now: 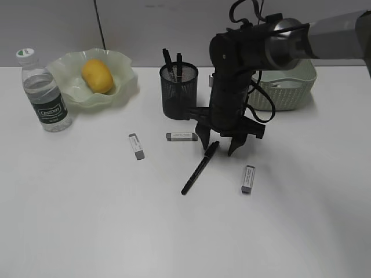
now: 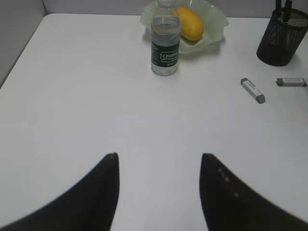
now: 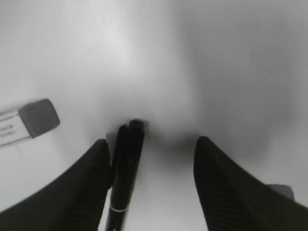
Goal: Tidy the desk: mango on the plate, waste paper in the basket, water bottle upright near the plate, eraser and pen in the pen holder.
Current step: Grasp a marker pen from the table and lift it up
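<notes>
Pen btwn wide-open right fingers, erasers either side, pen holder just behind; left fingers apart, empty.

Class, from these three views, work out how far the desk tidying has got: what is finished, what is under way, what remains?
Done: the mango lies in the plate, the water bottle stands upright beside it, and two pens sit in the pen holder. Under way: the right gripper is open, its fingers straddling the black pen on the desk. Left: that pen and three erasers. The waste paper is not visible.
</notes>
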